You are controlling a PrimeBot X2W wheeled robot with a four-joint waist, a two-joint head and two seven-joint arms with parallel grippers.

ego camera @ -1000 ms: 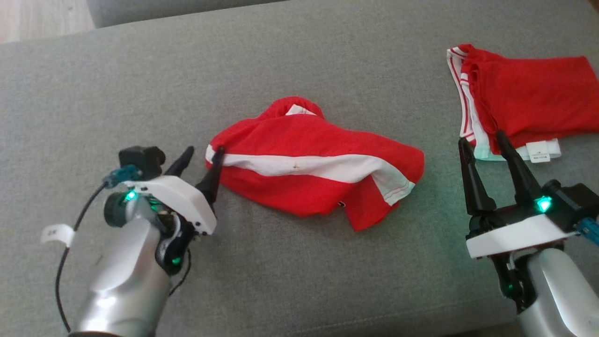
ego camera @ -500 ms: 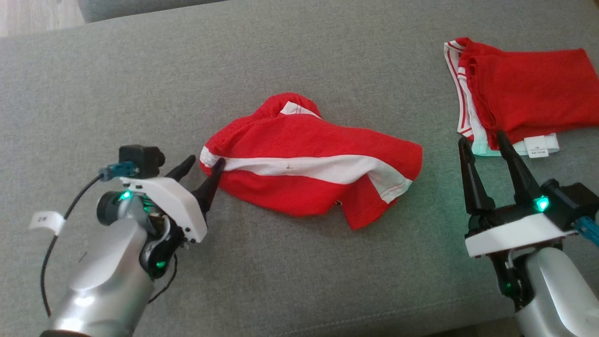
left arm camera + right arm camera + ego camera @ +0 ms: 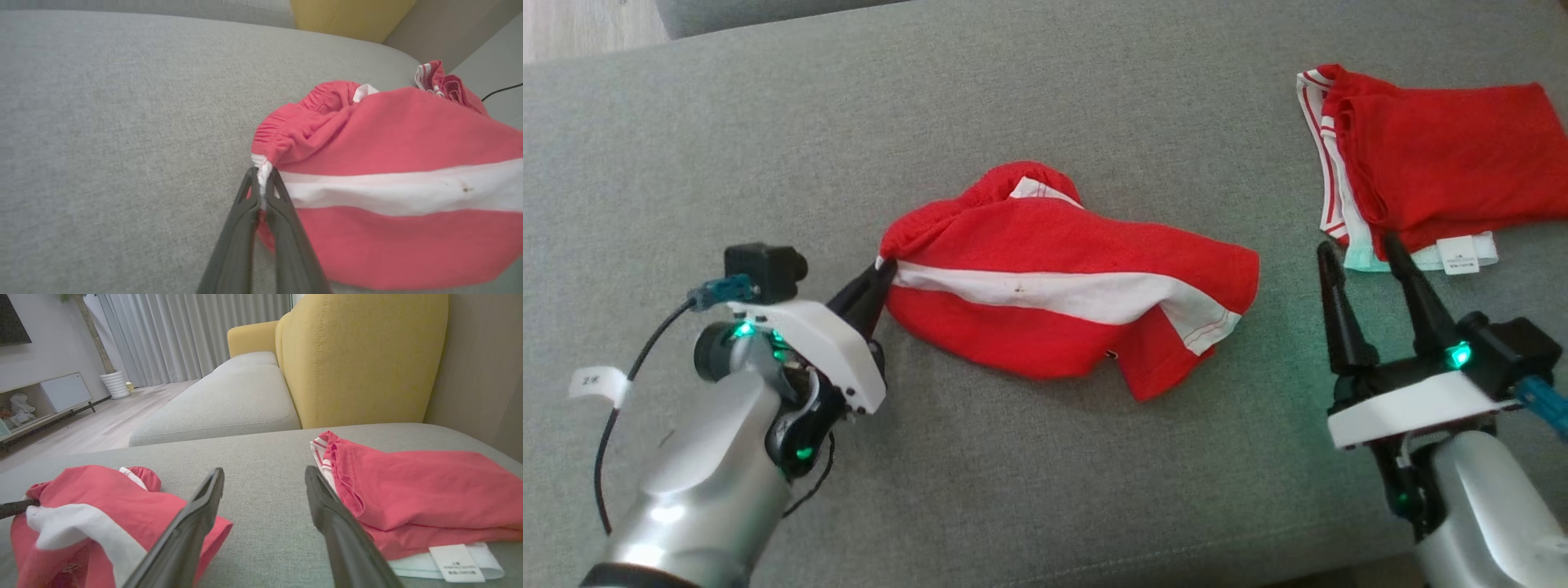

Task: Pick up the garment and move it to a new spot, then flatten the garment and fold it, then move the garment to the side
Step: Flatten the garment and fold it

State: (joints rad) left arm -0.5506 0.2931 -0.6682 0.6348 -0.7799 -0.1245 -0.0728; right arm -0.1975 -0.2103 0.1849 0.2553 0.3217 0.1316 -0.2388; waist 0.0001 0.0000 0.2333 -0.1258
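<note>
Garment [image 3: 1062,286]: red shorts with a broad white stripe, crumpled in a loose heap mid-cushion, about centre of the head view. Elastic waistband is bunched at its far-left side, one leg hem flops toward the near right.

Left gripper [image 3: 880,273] is clamped tight on the garment's left edge, right at the end of the white stripe. Left wrist view: white seam pinched between the two fingertips [image 3: 282,196], jaws fully together. Fabric is drawn to a point there; the rest lies on the grey sofa cushion [image 3: 1094,98].

Right gripper [image 3: 1360,247] is spread wide with nothing between its fingers. It points away from the robot at near right, well apart from the garment. Its tips sit just beside the near-left corner of a second red garment [image 3: 1445,155], folded flat at far right, with white trim and a white label [image 3: 1459,255] on its near edge. The tips do not touch it.

Beyond, in the right wrist view: yellow sofa back [image 3: 359,355], wood floor [image 3: 94,428], pale curtains [image 3: 184,330].
</note>
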